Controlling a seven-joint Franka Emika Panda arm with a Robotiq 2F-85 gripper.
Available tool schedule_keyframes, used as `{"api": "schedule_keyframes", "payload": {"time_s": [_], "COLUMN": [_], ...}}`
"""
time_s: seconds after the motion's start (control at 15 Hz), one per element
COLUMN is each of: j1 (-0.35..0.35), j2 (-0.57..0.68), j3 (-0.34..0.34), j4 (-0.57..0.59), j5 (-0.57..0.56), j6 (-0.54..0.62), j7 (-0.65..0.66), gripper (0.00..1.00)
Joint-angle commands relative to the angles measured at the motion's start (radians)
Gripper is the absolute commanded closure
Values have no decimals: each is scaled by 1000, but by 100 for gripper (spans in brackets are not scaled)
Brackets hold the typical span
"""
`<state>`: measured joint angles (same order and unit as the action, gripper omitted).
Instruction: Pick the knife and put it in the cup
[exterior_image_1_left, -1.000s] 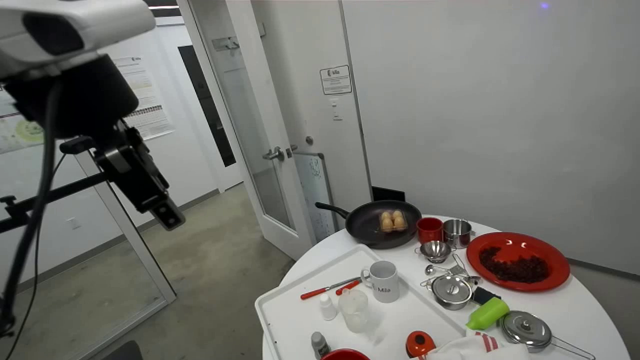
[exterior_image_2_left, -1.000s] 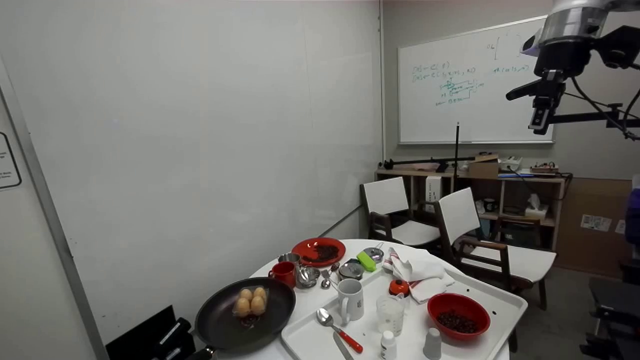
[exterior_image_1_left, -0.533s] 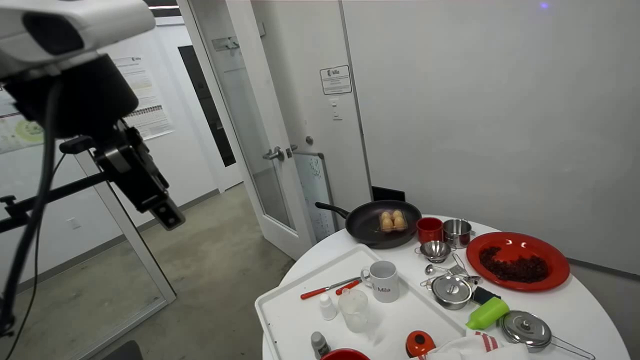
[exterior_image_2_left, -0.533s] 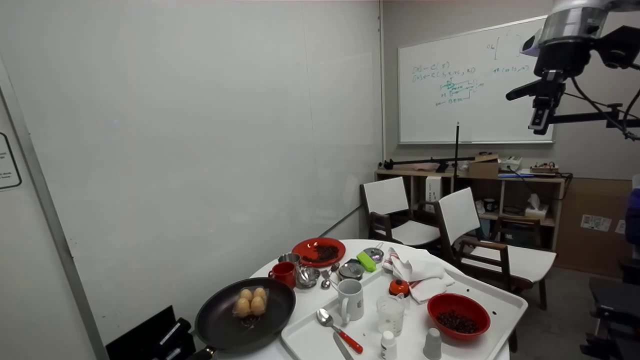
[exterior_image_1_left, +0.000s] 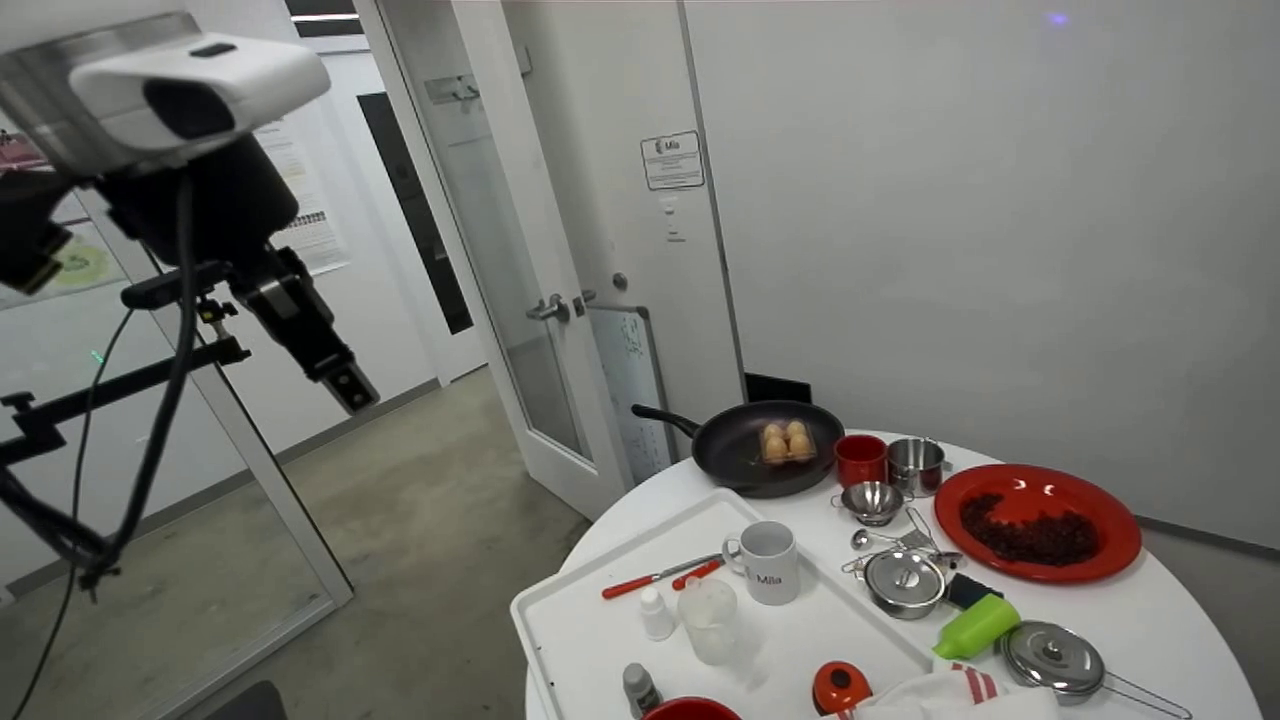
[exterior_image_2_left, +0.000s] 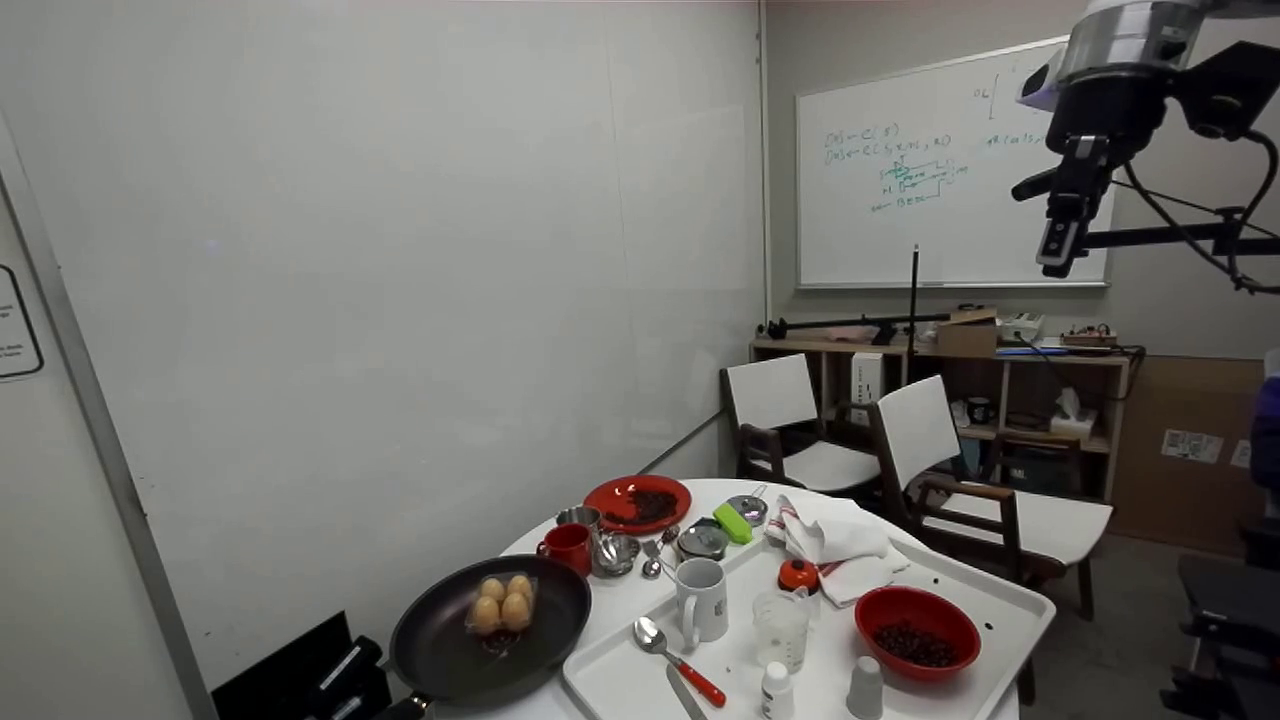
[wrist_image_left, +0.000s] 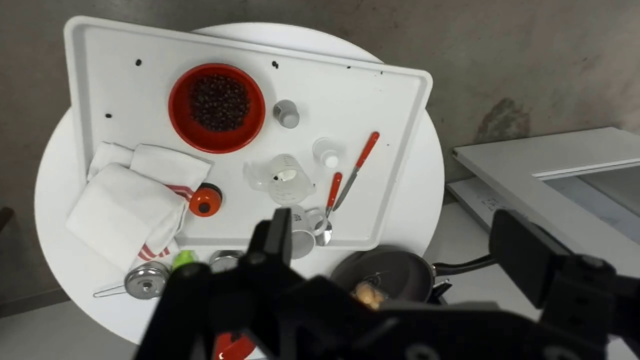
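Knife flat on the tray, gripper high above with nothing in its grasp

The gripper (wrist_image_left: 393, 235) hangs well above the table (wrist_image_left: 420, 195), its fingers spread wide with nothing between them, probably so that they can come down on either side of something thin. I judge the job barely begun.

By the wrist view's clock, the knife (wrist_image_left: 356, 170) lies flat, red handle pointing to one o'clock and blade to seven. The handle looks the better part to grip, since a spoon (wrist_image_left: 333, 192) lies just beside the blade; whether they touch I cannot tell. A white bottle (wrist_image_left: 326, 151), at nine o'clock from the knife's handle, could get knocked.

The cup (wrist_image_left: 299, 223) stands upright between seven and eight o'clock from the knife, mouth up, which should suit a blade-first drop.

Underneath is a white tray (wrist_image_left: 350, 100), laid across the round white table. A red bowl (wrist_image_left: 179, 117) of dark beans (wrist_image_left: 220, 102) sits at ten o'clock from the knife; a black pan (wrist_image_left: 405, 272) with eggs (wrist_image_left: 369, 296) stands toward half past five.

In an exterior view, a glass door (exterior_image_1_left: 490, 230) is at eleven o'clock from the tray. In an exterior view, two white chairs (exterior_image_2_left: 917, 430) stand at one o'clock, with a whiteboard (exterior_image_2_left: 930, 170) beyond.
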<state>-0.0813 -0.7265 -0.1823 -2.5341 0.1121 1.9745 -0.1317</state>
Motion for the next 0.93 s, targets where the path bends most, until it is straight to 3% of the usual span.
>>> {"api": "schedule_keyframes", "payload": {"time_s": [0.0,0.47,0.67,0.87], "j1": [33,60,16,-60], "j2": [9,162,286,399], "j3": [75,318,437,539], "j4": [-61,-183,-165,-106], "j5": [68,-23,-144,-312], "j6": [145,557,690,722], "j7": [83,280,395,528], "gripper": [0,0,0,0]}}
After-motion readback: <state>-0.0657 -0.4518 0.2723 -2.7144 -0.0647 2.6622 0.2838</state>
